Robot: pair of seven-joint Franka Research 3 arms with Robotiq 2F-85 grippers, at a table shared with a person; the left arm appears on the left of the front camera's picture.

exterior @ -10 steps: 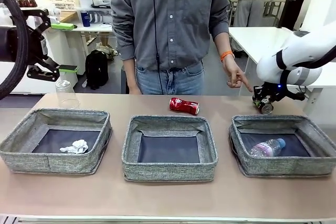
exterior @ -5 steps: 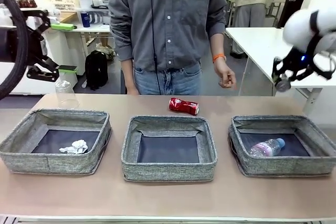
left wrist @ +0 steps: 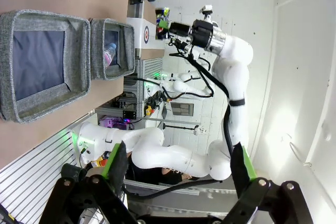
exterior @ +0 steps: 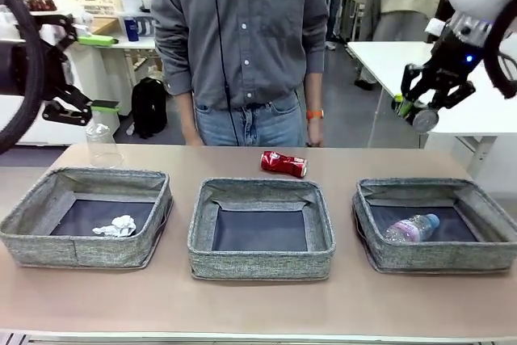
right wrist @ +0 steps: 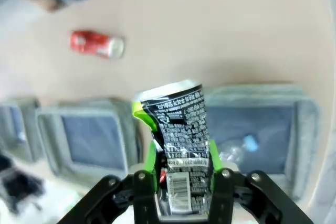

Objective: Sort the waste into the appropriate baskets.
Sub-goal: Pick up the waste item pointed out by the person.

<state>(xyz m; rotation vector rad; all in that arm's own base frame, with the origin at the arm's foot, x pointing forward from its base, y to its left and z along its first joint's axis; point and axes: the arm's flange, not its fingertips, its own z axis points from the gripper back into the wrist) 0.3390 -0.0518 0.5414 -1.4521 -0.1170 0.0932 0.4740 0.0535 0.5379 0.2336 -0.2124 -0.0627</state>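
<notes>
The right tool [exterior: 420, 112] hangs high above the far right corner of the worktop [exterior: 258, 305], clamped on a dark crushed can [right wrist: 181, 129]. In the right wrist view the green pads [right wrist: 151, 157] press against both sides of the can's lower part, and its silver rim stands clear above them. The left tool [left wrist: 179, 153] is up at the left edge of the scene, off the worktop, with its two fingers spread wide apart and nothing between them. Three grey fabric baskets stand in a row along the near half of the worktop. The left basket [exterior: 81, 252] holds a crumpled ball of white paper [exterior: 115, 226] lying on its dark bottom. The middle basket [exterior: 260, 264] shows just its dark bottom. The right basket [exterior: 436, 258] holds a clear bottle [exterior: 410, 228] with a blue cap, lying on its side with the cap toward the far right. A red can [exterior: 283, 163] lies on its side on the bare worktop just behind the middle basket, apart from its far wall. A clear cup [exterior: 101, 145] stands upright behind the left basket, near the far left edge. A person [exterior: 234, 38] in a grey shirt stands at the far side, one hand [exterior: 314, 132] hanging by the hip with an orange wristband [exterior: 314, 115].
</notes>
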